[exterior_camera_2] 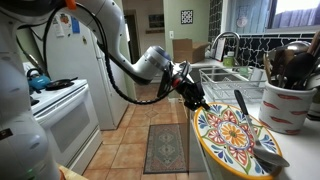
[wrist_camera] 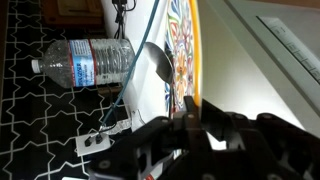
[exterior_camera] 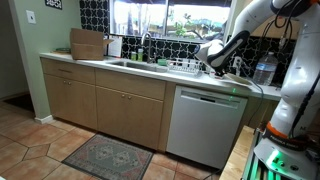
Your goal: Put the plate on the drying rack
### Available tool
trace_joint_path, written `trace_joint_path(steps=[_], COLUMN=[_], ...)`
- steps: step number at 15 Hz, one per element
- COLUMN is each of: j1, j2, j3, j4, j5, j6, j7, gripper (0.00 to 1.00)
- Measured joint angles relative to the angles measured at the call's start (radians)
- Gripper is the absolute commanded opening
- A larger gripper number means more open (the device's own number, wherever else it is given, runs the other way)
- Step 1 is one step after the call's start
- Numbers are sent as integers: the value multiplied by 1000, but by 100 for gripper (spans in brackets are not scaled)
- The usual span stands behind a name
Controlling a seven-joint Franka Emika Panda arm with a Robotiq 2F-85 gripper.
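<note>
A colourful patterned plate with a yellow rim is held up above the counter, with a metal spoon resting on it. My gripper is at the plate's near edge, and in the wrist view its fingers are closed over the yellow rim of the plate. The spoon also shows in the wrist view. The drying rack, a low pale wire rack, stands on the counter beside the sink, just next to the gripper.
A white crock of utensils stands right behind the plate. A water bottle and a wall outlet are at the patterned wall beside it. The sink faucet is beyond. A dishwasher sits under the counter.
</note>
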Motion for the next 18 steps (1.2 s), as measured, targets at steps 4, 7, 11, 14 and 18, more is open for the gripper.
trace_joint_path(steps=[4, 7, 11, 14, 18], j1=[3, 11, 40, 66, 101], j2=[2, 0, -19, -44, -71], j3=[3, 14, 43, 72, 115], j4=[0, 2, 3, 4, 23], j5=[-28, -58, -108, -149, -207], j6=[-11, -38, -114, -174, -203], j7=[2, 11, 32, 35, 33], gripper=[7, 8, 8, 7, 7])
